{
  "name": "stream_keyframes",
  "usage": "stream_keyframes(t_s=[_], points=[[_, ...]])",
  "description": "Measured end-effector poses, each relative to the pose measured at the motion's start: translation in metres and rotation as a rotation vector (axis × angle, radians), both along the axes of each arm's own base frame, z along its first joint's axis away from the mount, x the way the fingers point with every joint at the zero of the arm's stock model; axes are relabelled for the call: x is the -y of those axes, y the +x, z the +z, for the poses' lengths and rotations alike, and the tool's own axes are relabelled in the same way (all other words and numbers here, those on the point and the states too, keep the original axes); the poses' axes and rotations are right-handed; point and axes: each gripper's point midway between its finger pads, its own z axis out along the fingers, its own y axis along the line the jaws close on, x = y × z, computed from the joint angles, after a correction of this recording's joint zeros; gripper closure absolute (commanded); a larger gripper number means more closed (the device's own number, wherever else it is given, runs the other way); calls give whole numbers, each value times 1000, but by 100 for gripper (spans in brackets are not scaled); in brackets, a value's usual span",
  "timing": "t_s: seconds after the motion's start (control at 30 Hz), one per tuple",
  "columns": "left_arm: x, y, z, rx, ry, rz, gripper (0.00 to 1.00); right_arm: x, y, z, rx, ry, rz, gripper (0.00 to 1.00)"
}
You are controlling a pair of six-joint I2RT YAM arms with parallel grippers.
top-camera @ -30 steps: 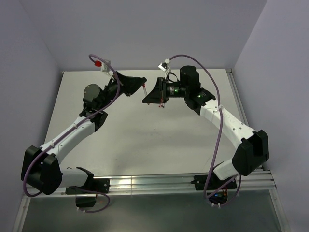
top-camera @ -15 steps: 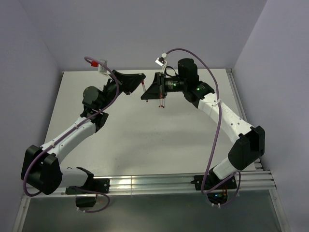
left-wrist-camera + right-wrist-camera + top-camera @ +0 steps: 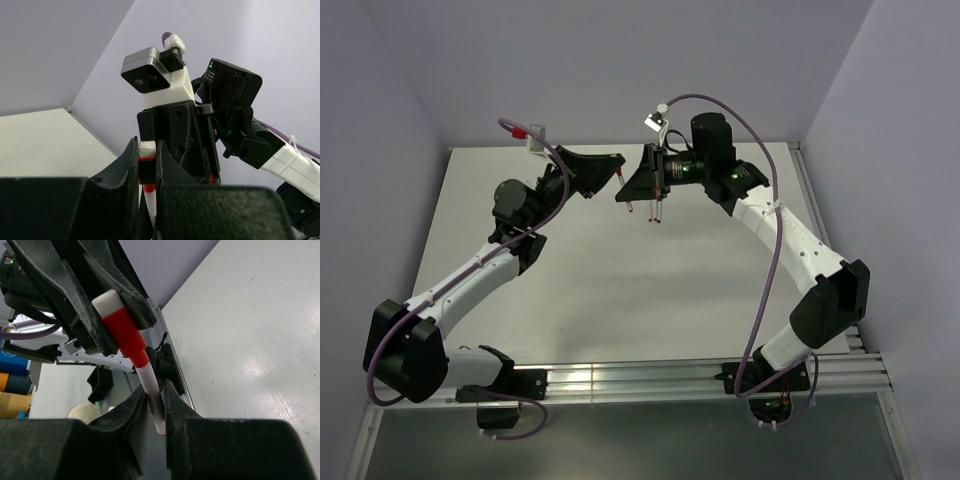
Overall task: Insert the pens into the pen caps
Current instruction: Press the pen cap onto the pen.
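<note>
Both arms are up over the far-middle of the table (image 3: 620, 300), tips nose to nose, clear of the surface.

left gripper (image 3: 146, 151): jaws narrow, clamped on the red cap (image 3: 121, 332). The cap has a white end and sits squeezed btwn the 2 black fingers (image 3: 82, 315); same in both wrist views.

The pen (image 3: 146, 372) is seated in that cap, w/ its white barrel running straight out of it toward the other arm.

right gripper (image 3: 155, 402): jaws narrow, one each side of the barrel near its free end. The barrel about fills the gap, but can't tell if they pinch it or just flank it. The barrel end pokes just past those fingers and looks reddish at the tip.

So pen + cap are one piece, bridging the 2 grippers above the table's far-middle, not touching it.

The left wrist view looks straight at the other arm's grey cam (image 3: 147, 75), just above the cap. In the top view the joint is too small to read, only a red speck btwn the tips.
</note>
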Motion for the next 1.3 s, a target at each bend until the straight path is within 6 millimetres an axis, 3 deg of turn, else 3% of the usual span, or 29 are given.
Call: stream_keyframes(t_s=[0.4, 0.93, 1.13, 1.3], points=[[5, -5, -3, 8, 16, -8, 100, 0, 8, 14, 0, -7, 0, 100], [8, -5, -7, -8, 29, 3, 100, 2, 13, 17, -27, -21, 3, 100], [10, -2, 1, -9, 61, 20, 100, 3, 15, 21, -12, -9, 2, 83], [9, -2, 8, -5, 59, 20, 100, 4, 15, 27, 19, 16, 0, 75]])
